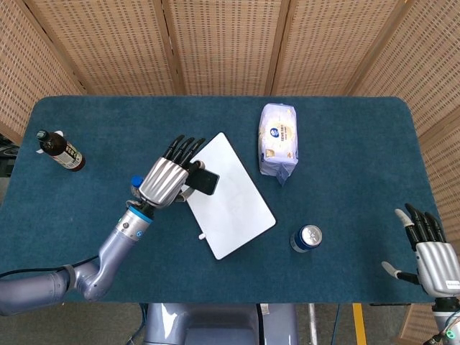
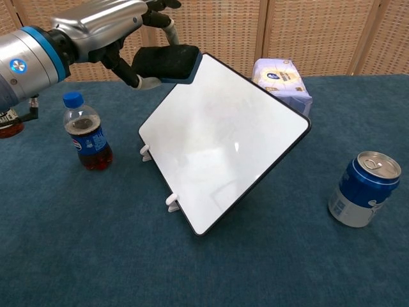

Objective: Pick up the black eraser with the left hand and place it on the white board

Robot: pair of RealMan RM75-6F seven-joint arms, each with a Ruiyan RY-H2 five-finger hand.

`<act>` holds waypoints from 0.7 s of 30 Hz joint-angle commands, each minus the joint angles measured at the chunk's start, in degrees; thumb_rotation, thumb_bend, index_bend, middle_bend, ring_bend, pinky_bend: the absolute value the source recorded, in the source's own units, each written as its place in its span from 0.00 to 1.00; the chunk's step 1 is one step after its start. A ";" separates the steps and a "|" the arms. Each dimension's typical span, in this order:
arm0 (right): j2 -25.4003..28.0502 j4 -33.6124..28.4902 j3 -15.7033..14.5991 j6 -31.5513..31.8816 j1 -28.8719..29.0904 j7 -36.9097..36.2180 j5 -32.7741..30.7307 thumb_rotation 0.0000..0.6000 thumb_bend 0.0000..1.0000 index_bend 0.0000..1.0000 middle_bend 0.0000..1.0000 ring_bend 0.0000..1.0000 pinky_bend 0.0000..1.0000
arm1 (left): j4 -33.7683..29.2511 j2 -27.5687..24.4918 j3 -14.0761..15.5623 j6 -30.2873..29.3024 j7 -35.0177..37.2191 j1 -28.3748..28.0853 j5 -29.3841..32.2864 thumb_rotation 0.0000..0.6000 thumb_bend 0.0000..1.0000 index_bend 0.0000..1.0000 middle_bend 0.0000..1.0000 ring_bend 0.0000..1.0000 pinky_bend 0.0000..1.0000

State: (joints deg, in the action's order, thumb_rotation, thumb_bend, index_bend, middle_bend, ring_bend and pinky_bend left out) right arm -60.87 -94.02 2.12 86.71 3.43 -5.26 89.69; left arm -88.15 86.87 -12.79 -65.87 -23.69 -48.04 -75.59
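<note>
My left hand (image 1: pixel 164 180) (image 2: pixel 102 25) grips the black eraser (image 1: pixel 205 180) (image 2: pixel 167 62), which has a blue backing. The eraser hangs over the upper left edge of the white board (image 1: pixel 226 195) (image 2: pixel 223 137), raised above its surface. The board leans tilted on small white feet at the middle of the table. My right hand (image 1: pixel 433 253) hovers at the table's front right corner with fingers spread and nothing in it; the chest view does not show it.
A small cola bottle (image 2: pixel 87 132) (image 1: pixel 136 184) stands just left of the board, under my left arm. A dark bottle (image 1: pixel 61 149) stands far left. A tissue pack (image 1: pixel 277 139) (image 2: pixel 281 78) lies behind the board, a blue can (image 1: pixel 307 238) (image 2: pixel 361 189) to its right front.
</note>
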 commanded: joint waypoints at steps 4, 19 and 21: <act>0.03 0.17 0.02 0.33 -0.16 -0.42 0.11 1.00 0.00 0.00 0.00 0.00 0.00 | 3.81 2.06 1.46 -1.71 2.63 -0.32 -4.88 1.00 0.29 0.41 0.00 0.00 0.00; -0.13 0.42 0.24 0.09 -0.14 -0.69 -0.38 1.00 0.00 0.00 0.00 0.00 0.00 | 18.65 11.69 4.45 -4.93 9.28 -0.61 -12.21 1.00 0.29 0.41 0.00 0.00 0.00; -0.07 0.51 0.34 0.20 -0.22 -1.01 -0.56 1.00 0.00 0.00 0.00 0.00 0.00 | 20.83 12.77 4.74 -4.61 9.97 -0.90 -12.74 1.00 0.29 0.41 0.00 0.00 0.00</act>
State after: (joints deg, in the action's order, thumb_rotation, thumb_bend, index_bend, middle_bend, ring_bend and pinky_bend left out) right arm -60.95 -93.52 2.46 86.90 3.23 -6.29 89.15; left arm -69.03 98.42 -8.52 -70.61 -14.66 -48.58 -87.51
